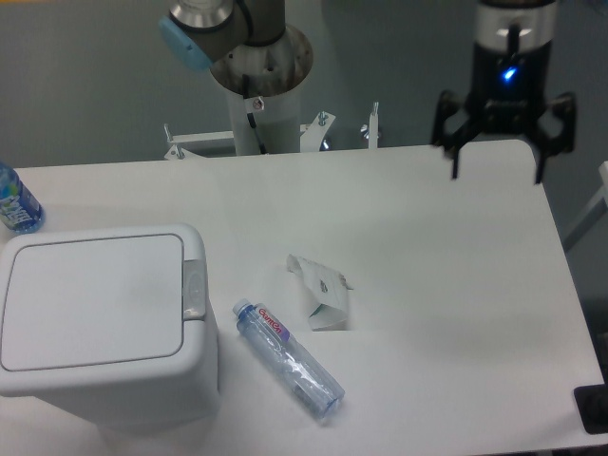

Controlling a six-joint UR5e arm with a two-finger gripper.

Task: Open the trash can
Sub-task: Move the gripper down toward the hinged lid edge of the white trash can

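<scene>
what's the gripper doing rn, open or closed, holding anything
Gripper: open, fingers spread, holding nothing, up over the table's far right edge, far from the trash can.

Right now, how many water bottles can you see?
2. One bottle lies on its side on the table, right of the trash can. The other bottle stands at the left edge, partly cut off. More could be out of view.
</scene>
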